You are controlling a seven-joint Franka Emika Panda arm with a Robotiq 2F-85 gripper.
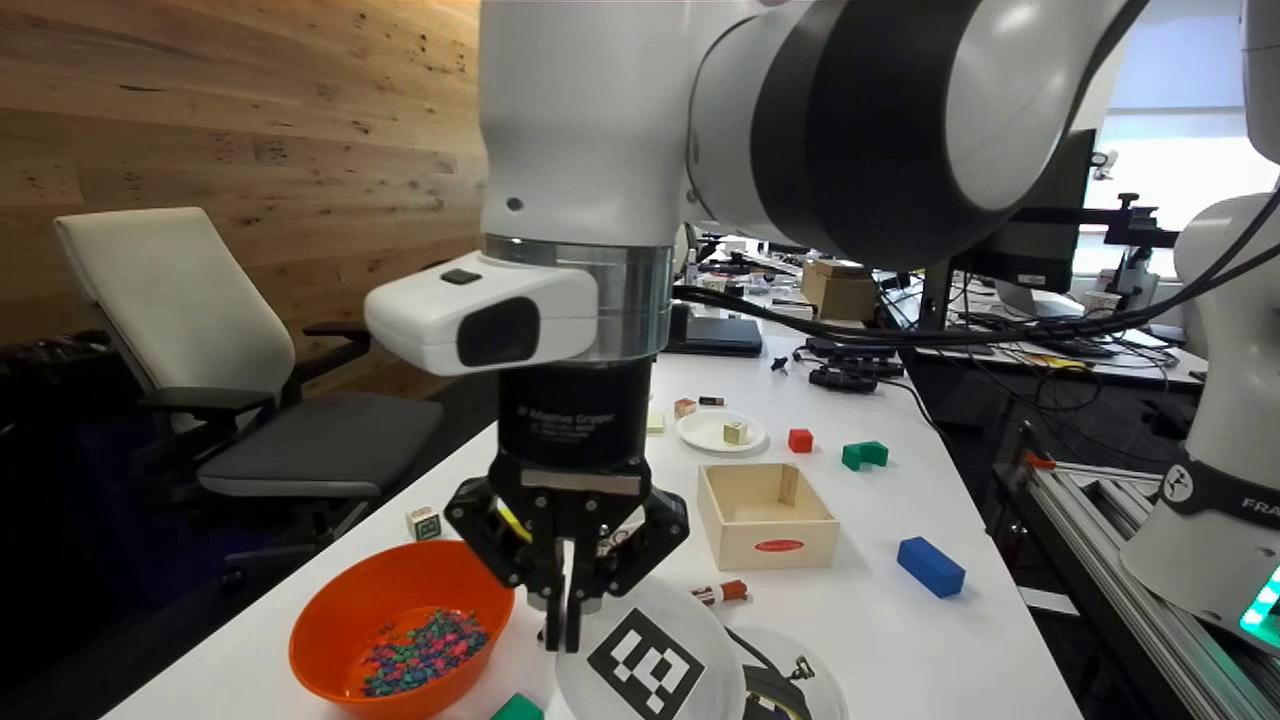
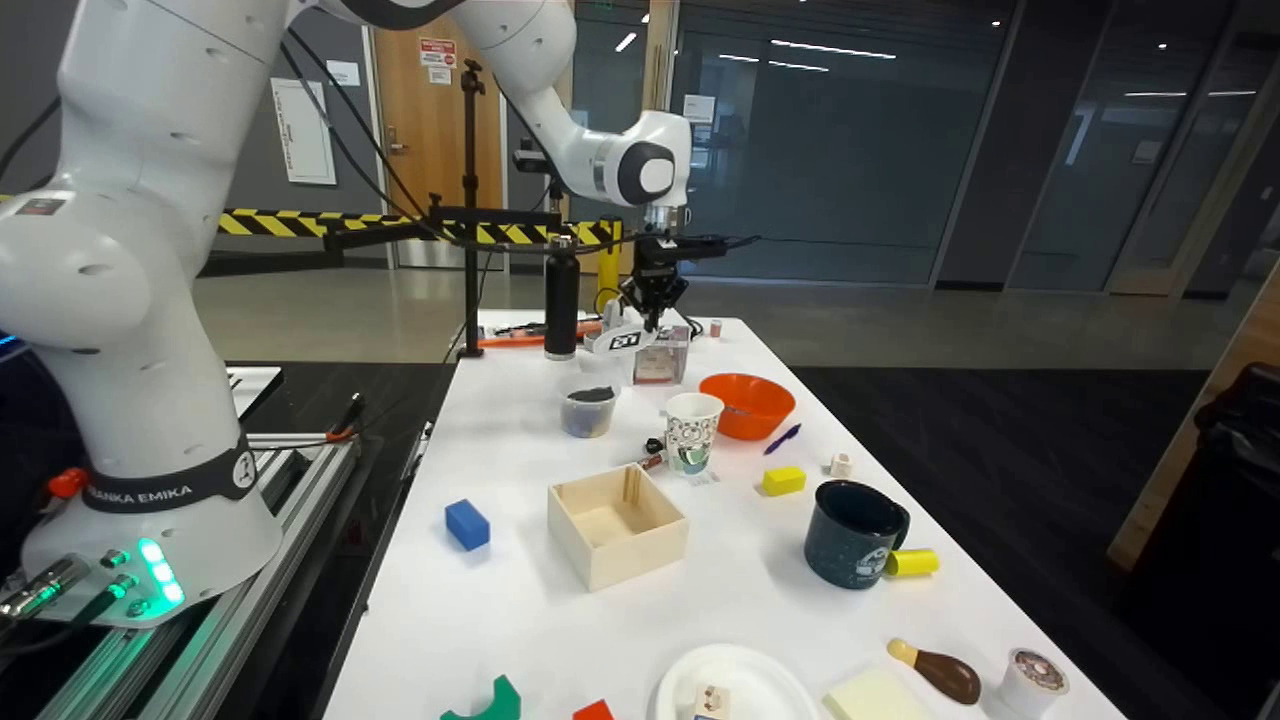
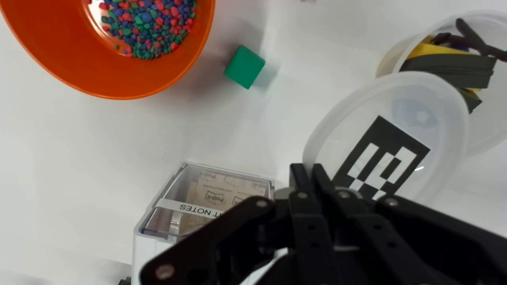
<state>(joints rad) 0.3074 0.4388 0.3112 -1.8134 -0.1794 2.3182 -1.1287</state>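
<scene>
My gripper (image 3: 311, 170) is shut on the rim of a round translucent lid (image 3: 431, 166) with a black-and-white square pattern. In the wrist view the lid's edge runs in between the fingertips. The lid hangs tilted in both exterior views, to one side of the gripper (image 1: 563, 635). In the wrist view it overlaps part of a clear round tub (image 3: 388, 59) with black and yellow items inside. An orange bowl (image 3: 59, 51) with colourful pebbles and a green block (image 3: 244, 67) lie beyond the fingers. A clear box of sticky notes (image 3: 214, 198) is partly hidden by the gripper.
A patterned paper cup (image 2: 692, 435), an open wooden box (image 2: 618, 540), a dark mug (image 2: 850, 535) and a blue block (image 2: 467, 525) stand on the white table. A black bottle (image 2: 562, 300) is near the gripper's far side. A white plate (image 1: 700, 432) lies farther along.
</scene>
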